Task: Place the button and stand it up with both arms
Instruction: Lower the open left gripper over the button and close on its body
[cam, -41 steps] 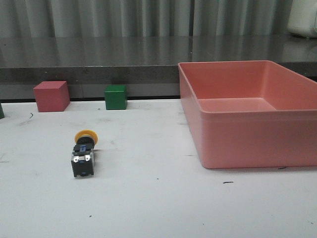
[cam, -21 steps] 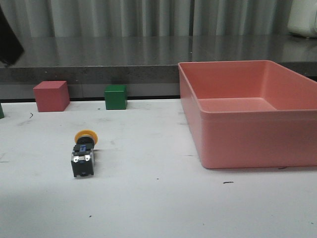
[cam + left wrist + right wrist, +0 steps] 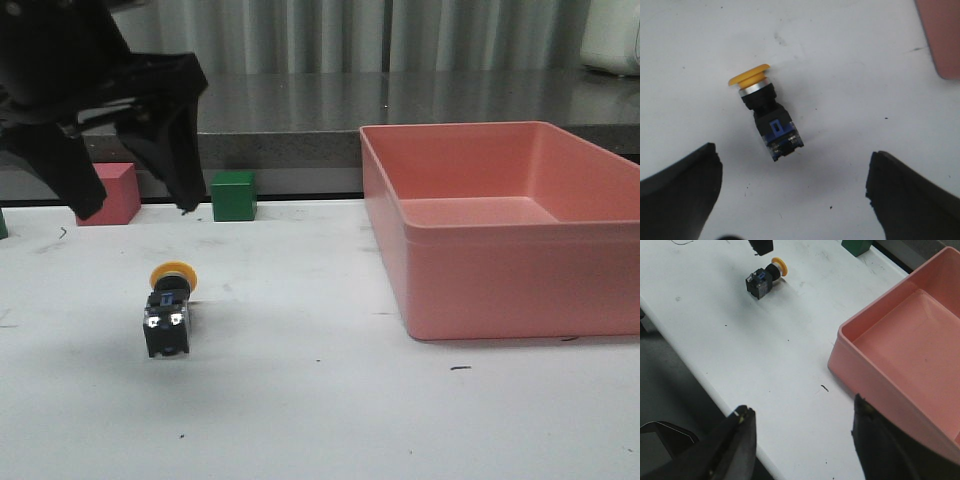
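Note:
The button (image 3: 168,309) lies on its side on the white table at the left, yellow cap toward the back, black body toward the front. It also shows in the left wrist view (image 3: 765,112) and the right wrist view (image 3: 764,278). My left gripper (image 3: 137,210) hangs open and empty above and behind the button; in the left wrist view (image 3: 792,172) its fingers stand wide apart with the button ahead of them. My right gripper (image 3: 802,422) is open and empty near the table's front edge; it is out of the front view.
A large pink bin (image 3: 500,225) stands at the right, also in the right wrist view (image 3: 905,335). A pink cube (image 3: 108,192) and a green cube (image 3: 234,195) sit at the back left. The table's front edge (image 3: 715,390) runs near the right gripper.
My left arm has come into the front view from the upper left and now hangs over the button. The button has not moved.

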You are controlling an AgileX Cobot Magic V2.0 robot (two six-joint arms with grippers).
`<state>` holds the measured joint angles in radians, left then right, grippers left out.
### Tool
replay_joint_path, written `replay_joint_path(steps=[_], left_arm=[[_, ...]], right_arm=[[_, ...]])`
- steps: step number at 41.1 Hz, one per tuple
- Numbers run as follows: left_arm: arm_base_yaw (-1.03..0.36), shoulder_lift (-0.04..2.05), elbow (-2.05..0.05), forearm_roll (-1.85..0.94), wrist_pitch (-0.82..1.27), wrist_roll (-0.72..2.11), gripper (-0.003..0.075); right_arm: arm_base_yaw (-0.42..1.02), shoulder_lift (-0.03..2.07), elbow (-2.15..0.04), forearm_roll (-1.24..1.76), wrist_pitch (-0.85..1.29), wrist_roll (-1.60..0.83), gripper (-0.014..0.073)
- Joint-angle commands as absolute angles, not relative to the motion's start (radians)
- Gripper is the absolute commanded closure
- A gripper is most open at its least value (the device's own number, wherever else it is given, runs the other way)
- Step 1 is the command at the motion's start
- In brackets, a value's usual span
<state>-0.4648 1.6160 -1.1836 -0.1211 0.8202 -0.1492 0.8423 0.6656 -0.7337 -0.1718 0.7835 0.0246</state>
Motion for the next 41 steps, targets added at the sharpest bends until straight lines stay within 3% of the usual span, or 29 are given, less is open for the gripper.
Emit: replay_joint_path(steps=[1,41], left_arm=[[-0.477,1.643,-1.255,-0.064,0.824,-0.271,0.0155],[-0.477,1.973,-1.413,0.056,0.789,-0.574,0.0155]], right_arm=[[0.838,0.665,-0.758,-0.191,0.726,0.019,0.0146],[0.838,0.665,-0.758,-0.191,0.726,0.019,0.0146]])
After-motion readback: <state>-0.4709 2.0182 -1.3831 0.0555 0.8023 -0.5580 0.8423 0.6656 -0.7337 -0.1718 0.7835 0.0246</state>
